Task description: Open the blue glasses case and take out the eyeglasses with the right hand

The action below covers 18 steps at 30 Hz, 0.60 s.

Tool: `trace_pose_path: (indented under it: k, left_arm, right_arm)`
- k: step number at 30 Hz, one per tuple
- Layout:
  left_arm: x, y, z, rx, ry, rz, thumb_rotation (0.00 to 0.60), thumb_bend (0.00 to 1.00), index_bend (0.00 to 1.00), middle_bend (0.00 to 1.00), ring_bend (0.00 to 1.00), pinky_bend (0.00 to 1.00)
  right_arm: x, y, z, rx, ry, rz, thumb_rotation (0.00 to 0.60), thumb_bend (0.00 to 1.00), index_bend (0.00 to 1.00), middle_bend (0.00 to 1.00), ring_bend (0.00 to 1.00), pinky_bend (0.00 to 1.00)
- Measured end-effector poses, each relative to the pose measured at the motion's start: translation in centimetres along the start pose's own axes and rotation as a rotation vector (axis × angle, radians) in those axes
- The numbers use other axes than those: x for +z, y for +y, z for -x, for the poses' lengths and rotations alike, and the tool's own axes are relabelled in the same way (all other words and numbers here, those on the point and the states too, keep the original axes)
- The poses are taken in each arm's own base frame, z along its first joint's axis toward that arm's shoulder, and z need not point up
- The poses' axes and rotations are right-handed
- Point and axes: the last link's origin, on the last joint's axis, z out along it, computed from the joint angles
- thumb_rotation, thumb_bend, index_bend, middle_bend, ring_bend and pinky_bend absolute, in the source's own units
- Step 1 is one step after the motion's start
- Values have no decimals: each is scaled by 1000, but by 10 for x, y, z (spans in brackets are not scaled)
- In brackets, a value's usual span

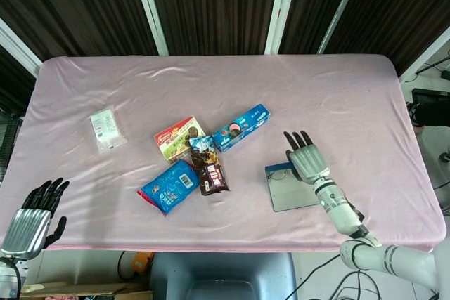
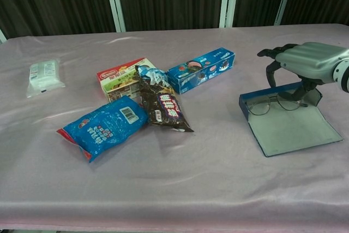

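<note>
From the head view, the blue glasses case (image 1: 290, 187) lies open on the pink table (image 1: 351, 103), toward the front edge on the right side, its flat grey lid spread toward that front edge. The right hand (image 1: 307, 160) grips the case's far end, fingers spread and pointing toward the far edge. The left hand (image 1: 31, 219) hangs off the front left corner, fingers apart, holding nothing.

From the chest view, the eyeglasses (image 2: 275, 105) sit in the case's blue tray, their long axis running roughly left to right along it, lenses facing the front edge. The right hand's curled fingers (image 2: 271, 68) arch above the eyeglasses; whether they touch the frame cannot be told.
</note>
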Motion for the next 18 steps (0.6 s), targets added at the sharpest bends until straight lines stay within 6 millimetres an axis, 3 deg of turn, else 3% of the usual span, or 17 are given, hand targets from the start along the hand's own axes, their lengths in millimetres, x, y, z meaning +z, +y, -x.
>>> trace_pose_path:
  k: [18]
  left_arm:
    - [-2,-1,-2,-6,7,0,600,458,0,51,53,157]
  right_arm:
    - [-22,-15,12,-293,300,14,600,553,666,45,0,0]
